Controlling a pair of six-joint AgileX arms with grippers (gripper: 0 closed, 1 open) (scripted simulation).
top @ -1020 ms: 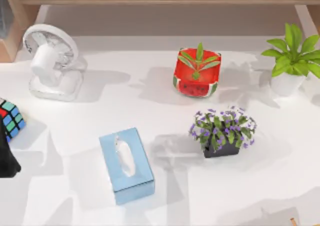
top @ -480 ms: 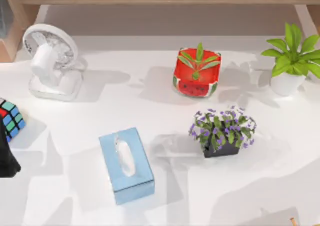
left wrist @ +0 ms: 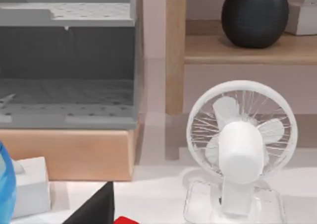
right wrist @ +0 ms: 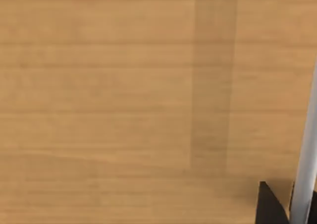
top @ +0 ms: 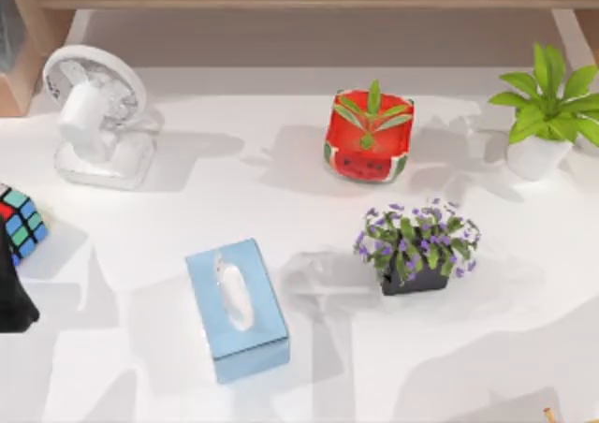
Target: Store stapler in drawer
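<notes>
A sliver of the colour cube's red face (left wrist: 130, 220) shows at the lower edge of the left wrist view, right beside a black part of my left gripper (left wrist: 94, 209). Whether the stapler is held cannot be made out. Beyond them the grey drawer (left wrist: 99, 120) stands open on a wooden base, its perforated floor bare. In the top view my left arm's black end (top: 13, 301) sits at the table's left edge, below a colour cube (top: 19, 222). My right gripper (right wrist: 270, 206) faces a wooden panel (right wrist: 124, 85) at close range.
On the table stand a white fan (top: 94, 114), a blue tissue box (top: 236, 309), a red watermelon-patterned pot (top: 368, 135), a purple flower pot (top: 416, 250) and a green plant (top: 547, 114). A black vase (left wrist: 255, 16) sits on the wooden shelf.
My left arm's black end has shifted a little at the table's left edge. The shadows on the lower right of the table have moved. The table's objects are where they were.
</notes>
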